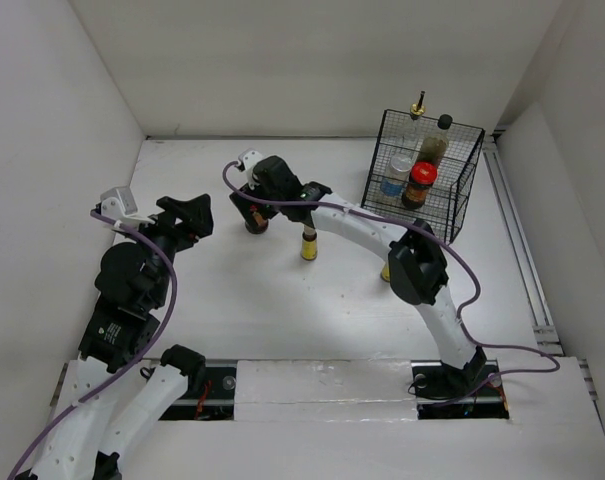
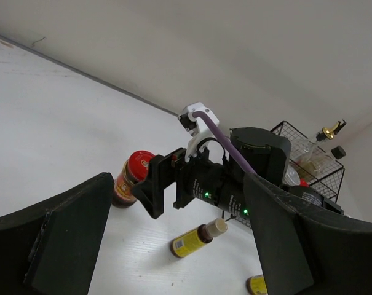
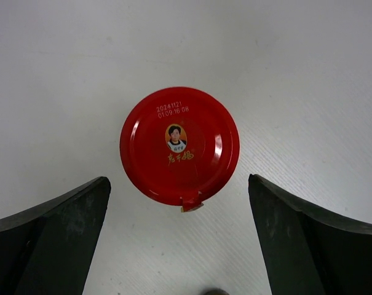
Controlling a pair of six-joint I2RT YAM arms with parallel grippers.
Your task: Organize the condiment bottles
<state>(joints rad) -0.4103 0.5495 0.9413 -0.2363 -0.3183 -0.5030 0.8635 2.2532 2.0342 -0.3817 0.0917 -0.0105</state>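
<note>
A red-lidded jar (image 1: 254, 217) stands on the table left of centre; it also shows in the left wrist view (image 2: 130, 179). My right gripper (image 1: 250, 198) hangs open just above it, and in the right wrist view its lid (image 3: 179, 145) lies between and ahead of the open right gripper (image 3: 178, 184). A tiny yellow-labelled bottle (image 1: 309, 244) stands beside it, and a second one (image 1: 386, 271) is partly hidden by the right arm. My left gripper (image 1: 189, 214) is open and empty, left of the jar.
A black wire basket (image 1: 464, 205) at the back right holds the tall gold-spouted bottle (image 1: 417, 108), the dark black-capped bottle (image 1: 437, 143), the white blue-labelled shaker (image 1: 394, 179) and another red-lidded jar (image 1: 420, 185). White walls enclose the table.
</note>
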